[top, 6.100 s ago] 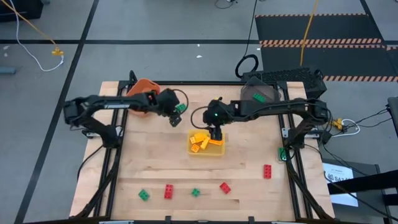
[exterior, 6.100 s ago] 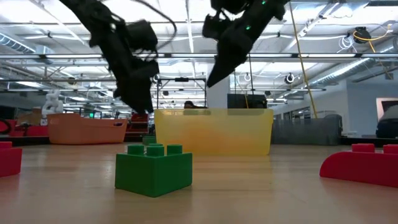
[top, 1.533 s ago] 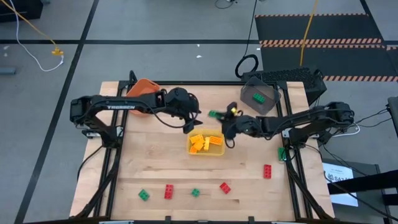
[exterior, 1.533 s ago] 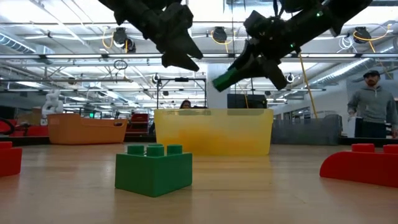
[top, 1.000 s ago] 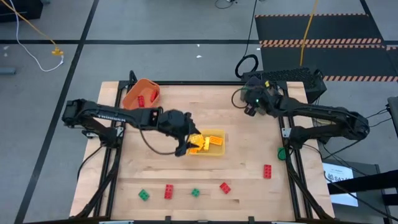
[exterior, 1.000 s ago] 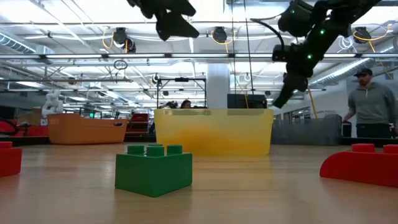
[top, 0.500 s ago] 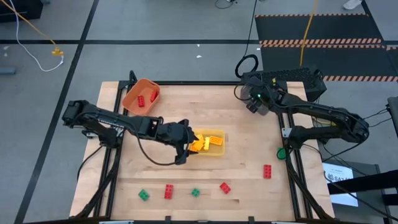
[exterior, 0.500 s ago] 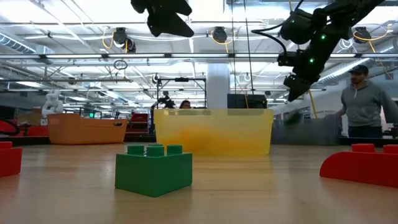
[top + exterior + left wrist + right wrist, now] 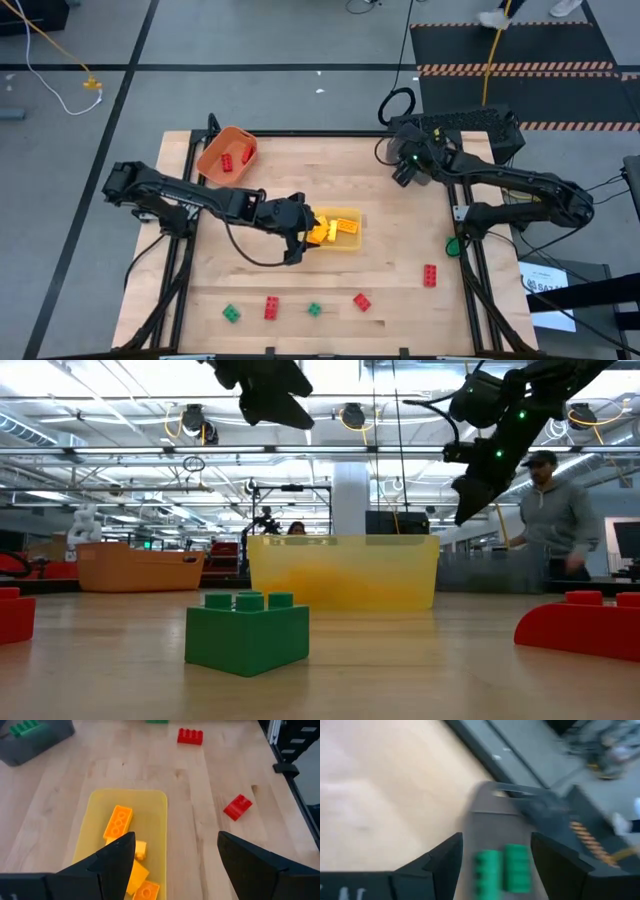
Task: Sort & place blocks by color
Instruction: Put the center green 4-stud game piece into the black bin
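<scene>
My left gripper (image 9: pixel 298 240) (image 9: pixel 176 840) is open and hangs over the left end of the yellow bin (image 9: pixel 340 231), above the yellow blocks (image 9: pixel 119 822) lying in it. My right gripper (image 9: pixel 403 172) (image 9: pixel 496 840) is open above the dark grey bin (image 9: pixel 485 820), where two green blocks (image 9: pixel 502 870) rest on the floor. Loose on the wood near the near edge lie a green block (image 9: pixel 231 313), a red block (image 9: pixel 271 307), a green block (image 9: pixel 314 309) and two red blocks (image 9: pixel 361 300) (image 9: pixel 429 274). The orange bin (image 9: pixel 225 152) holds red blocks.
In the low view a green block (image 9: pixel 247 630) stands closest, with red blocks (image 9: pixel 580 622) at either side and the yellow bin (image 9: pixel 343 572) behind. A person (image 9: pixel 555 510) walks in the room beyond the table. Bare wood lies between the bins and the near row of blocks.
My left gripper has shifted a little toward the near edge, staying beside the yellow bin's left end. My right gripper has moved from over the yellow bin to over the dark grey bin. The person in the background has walked leftward.
</scene>
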Action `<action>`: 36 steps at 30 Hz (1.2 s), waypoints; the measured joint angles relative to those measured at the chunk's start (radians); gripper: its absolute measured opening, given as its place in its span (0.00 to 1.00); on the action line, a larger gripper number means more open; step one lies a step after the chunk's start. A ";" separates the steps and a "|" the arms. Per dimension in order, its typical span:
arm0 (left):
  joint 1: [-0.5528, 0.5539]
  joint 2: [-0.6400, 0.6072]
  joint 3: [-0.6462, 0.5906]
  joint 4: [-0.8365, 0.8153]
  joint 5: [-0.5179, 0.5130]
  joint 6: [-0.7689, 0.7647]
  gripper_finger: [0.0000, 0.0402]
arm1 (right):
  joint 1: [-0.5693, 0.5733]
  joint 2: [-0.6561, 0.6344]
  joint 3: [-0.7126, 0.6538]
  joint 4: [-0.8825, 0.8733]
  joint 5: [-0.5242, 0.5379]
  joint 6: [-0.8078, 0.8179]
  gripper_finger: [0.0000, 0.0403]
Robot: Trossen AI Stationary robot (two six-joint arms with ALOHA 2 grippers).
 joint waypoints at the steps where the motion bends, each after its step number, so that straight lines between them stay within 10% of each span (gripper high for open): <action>1: 0.002 0.008 0.000 0.005 0.000 0.005 0.70 | 0.011 0.000 0.000 0.000 -0.038 0.019 0.56; 12: 0.037 0.065 0.000 0.035 0.006 0.037 0.70 | 0.278 0.000 0.000 -0.111 -0.549 0.070 0.56; 36: -0.293 0.193 0.002 0.062 0.037 -0.166 0.70 | 0.920 0.165 0.000 0.210 -0.425 0.255 0.56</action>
